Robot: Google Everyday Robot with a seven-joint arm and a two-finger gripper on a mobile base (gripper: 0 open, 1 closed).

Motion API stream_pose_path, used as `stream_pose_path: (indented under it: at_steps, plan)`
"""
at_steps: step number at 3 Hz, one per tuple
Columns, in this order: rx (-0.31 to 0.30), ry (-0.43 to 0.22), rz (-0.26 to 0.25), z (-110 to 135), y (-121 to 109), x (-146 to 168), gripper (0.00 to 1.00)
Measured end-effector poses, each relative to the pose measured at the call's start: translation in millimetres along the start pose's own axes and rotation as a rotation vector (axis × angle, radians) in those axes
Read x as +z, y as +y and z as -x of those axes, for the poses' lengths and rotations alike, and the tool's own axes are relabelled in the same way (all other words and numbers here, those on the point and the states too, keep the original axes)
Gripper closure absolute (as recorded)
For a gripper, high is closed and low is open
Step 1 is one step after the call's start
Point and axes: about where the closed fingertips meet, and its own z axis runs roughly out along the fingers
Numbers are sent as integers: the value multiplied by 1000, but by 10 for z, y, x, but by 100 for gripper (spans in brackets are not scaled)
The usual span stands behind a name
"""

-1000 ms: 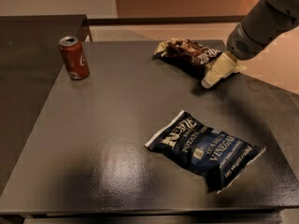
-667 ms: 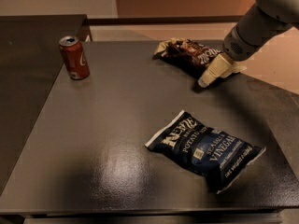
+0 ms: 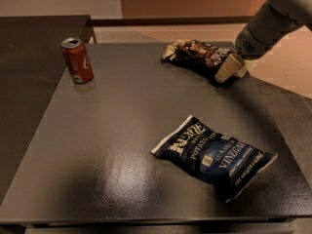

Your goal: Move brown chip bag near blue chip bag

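The brown chip bag [image 3: 195, 53], dark brown with cream-tan ends, lies at the far right of the dark table [image 3: 122, 130]. My gripper [image 3: 230, 69] comes in from the upper right and sits at the bag's right end, touching or overlapping it. The blue chip bag [image 3: 214, 155], navy with white lettering, lies flat near the table's front right, well apart from the brown bag and from the gripper.
A red soda can [image 3: 77, 60] stands upright at the table's far left. A second dark surface [image 3: 29, 57] adjoins on the left. The table's right edge runs close beside the gripper and the blue bag.
My arm has shifted slightly down and to the right, with the gripper staying at the brown bag's right end. The blue bag and the can lie where they were.
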Motion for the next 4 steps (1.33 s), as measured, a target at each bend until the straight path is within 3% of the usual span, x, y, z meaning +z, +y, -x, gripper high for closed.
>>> stream_pose_path:
  at_steps: [2, 3, 4]
  plan:
    - [-36, 25, 4, -48, 94, -277, 82]
    - [-90, 37, 6, -39, 254, -484, 100]
    - [-158, 41, 48, 35, 566, -709, 100]
